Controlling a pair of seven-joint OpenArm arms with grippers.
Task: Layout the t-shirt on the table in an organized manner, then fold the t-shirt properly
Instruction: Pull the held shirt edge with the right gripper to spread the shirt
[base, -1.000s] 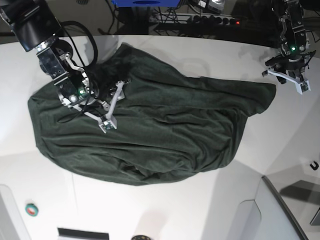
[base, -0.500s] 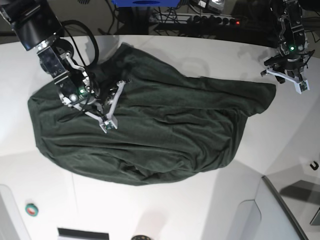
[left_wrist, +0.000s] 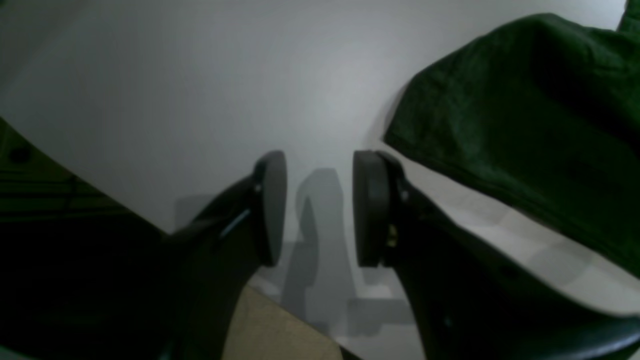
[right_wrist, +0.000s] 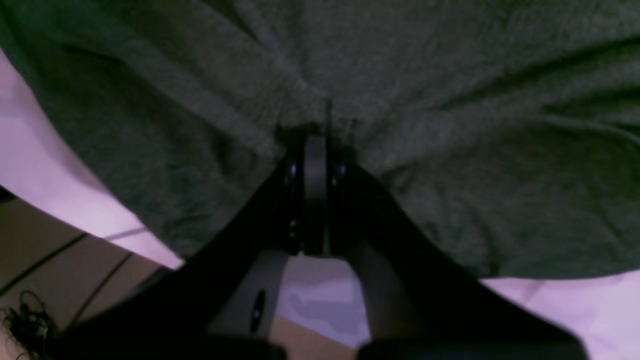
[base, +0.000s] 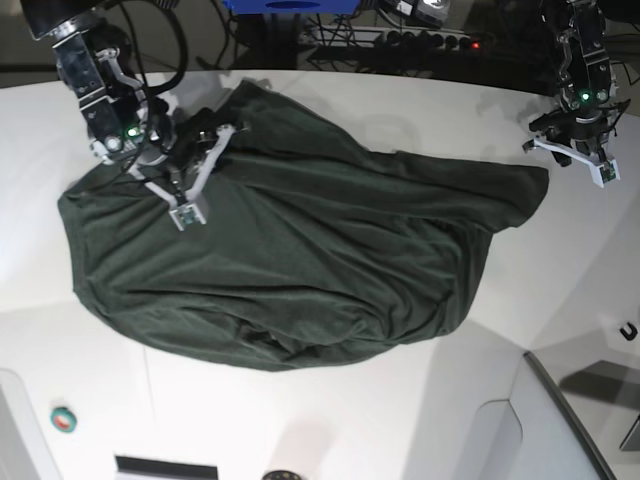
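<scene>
The dark green t-shirt (base: 320, 260) lies crumpled across the middle of the white table (base: 330, 410). My right gripper (base: 203, 125) is at its far left part, shut on a pinch of the fabric. In the right wrist view the black fingers (right_wrist: 315, 145) meet with t-shirt (right_wrist: 450, 100) cloth bunched at their tips. My left gripper (base: 560, 130) hovers over bare table just beyond the shirt's far right corner. In the left wrist view this gripper (left_wrist: 320, 165) is open with nothing between its pads, and the t-shirt (left_wrist: 525, 115) corner lies to its right.
A small round green and red object (base: 63, 418) sits near the table's front left. A small dark hook-like piece (base: 627, 330) lies at the right edge. Cables and a power strip (base: 400, 40) run behind the far edge. A grey panel (base: 570, 420) stands at the front right.
My right gripper has shut on the fabric and moved toward the far left, drawing the shirt's left part with it. The left arm has stayed put.
</scene>
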